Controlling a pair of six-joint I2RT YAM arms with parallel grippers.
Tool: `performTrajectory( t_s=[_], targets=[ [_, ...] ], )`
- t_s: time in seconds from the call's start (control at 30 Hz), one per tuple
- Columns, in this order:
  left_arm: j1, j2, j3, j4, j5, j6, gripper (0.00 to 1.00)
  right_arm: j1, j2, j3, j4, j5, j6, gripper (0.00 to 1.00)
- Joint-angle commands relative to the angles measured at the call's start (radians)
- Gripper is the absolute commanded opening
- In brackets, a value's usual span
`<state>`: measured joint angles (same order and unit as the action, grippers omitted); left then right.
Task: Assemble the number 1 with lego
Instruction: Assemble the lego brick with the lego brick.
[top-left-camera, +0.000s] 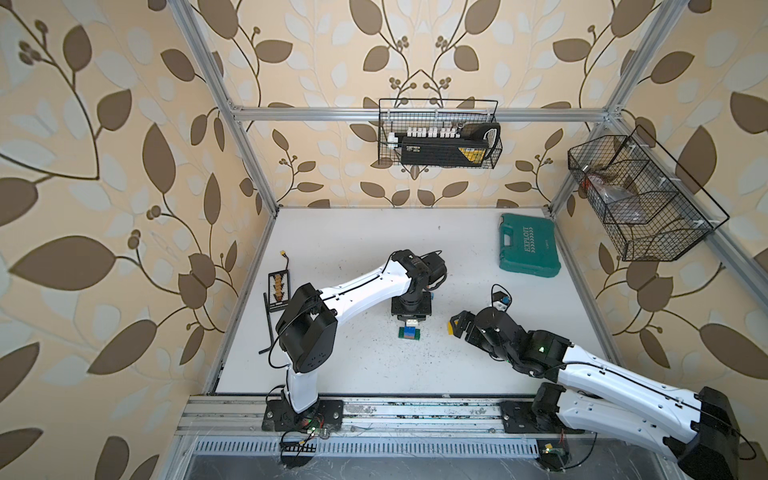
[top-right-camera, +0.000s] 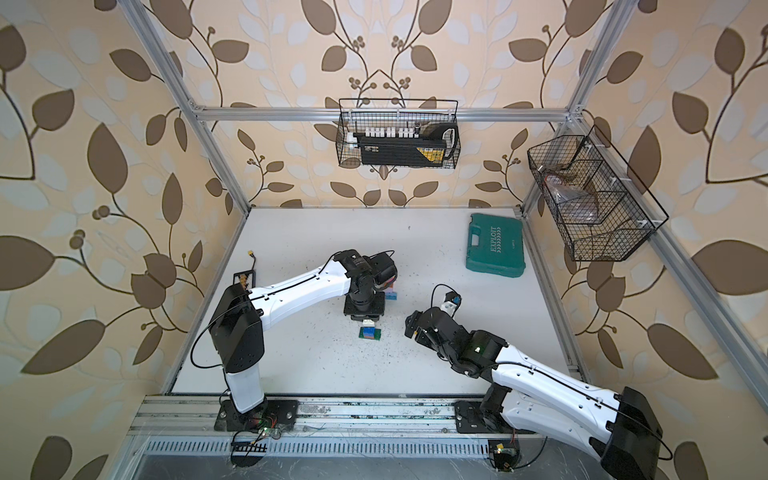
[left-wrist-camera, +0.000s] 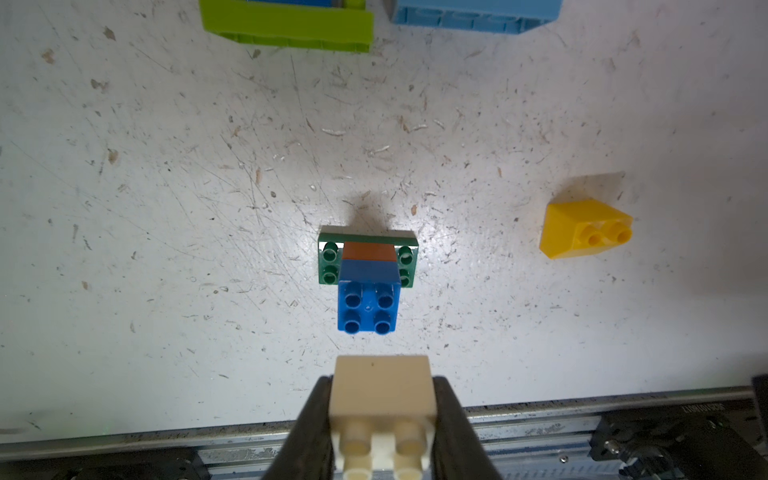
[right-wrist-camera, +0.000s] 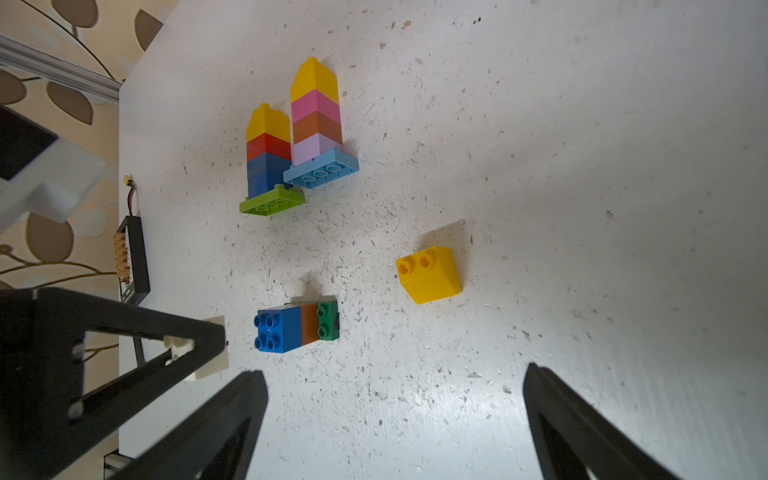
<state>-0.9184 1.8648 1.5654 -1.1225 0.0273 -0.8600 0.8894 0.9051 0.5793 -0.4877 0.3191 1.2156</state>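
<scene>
My left gripper (left-wrist-camera: 382, 388) is shut on a white lego brick (left-wrist-camera: 382, 395), studs toward the camera. The brick hangs close to a short stack (left-wrist-camera: 368, 307) without touching it: a green plate, then a brown brick, then a blue one. In both top views the stack (top-left-camera: 410, 333) (top-right-camera: 370, 332) shows just below that gripper (top-left-camera: 411, 319). A yellow sloped brick (right-wrist-camera: 430, 276) lies loose to the stack's right. My right gripper (right-wrist-camera: 392, 386) hangs open and empty near it. Two taller towers stand behind, one on a lime plate (right-wrist-camera: 270, 203), one on a light-blue plate (right-wrist-camera: 322, 170).
A teal tool case (top-left-camera: 530, 245) lies at the back right. A black connector board (top-left-camera: 277, 291) and a black rod (top-left-camera: 268, 324) sit by the left edge. The metal rail (top-left-camera: 374, 411) runs along the front. Wire baskets (top-left-camera: 438, 133) hang on the walls.
</scene>
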Motion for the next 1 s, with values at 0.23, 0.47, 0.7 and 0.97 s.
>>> performTrajectory(
  t_s=[0.23,0.47,0.7,0.97],
  targets=[
    [-0.009,0.039,-0.068,0.014,-0.029,0.004,0.22,-0.004,-0.002,-0.015,-0.015,-0.006,0.01,1.0],
    [-0.009,0.065,-0.061,0.024,-0.028,0.021,0.22,-0.004,-0.001,-0.013,-0.015,-0.005,0.01,0.99],
    [-0.008,0.089,-0.036,0.022,-0.03,0.043,0.22,-0.004,0.002,-0.013,-0.013,-0.007,0.009,1.0],
    [-0.009,0.095,-0.01,0.013,-0.032,0.076,0.22,-0.004,0.003,-0.013,-0.013,-0.009,0.009,0.99]
  ],
)
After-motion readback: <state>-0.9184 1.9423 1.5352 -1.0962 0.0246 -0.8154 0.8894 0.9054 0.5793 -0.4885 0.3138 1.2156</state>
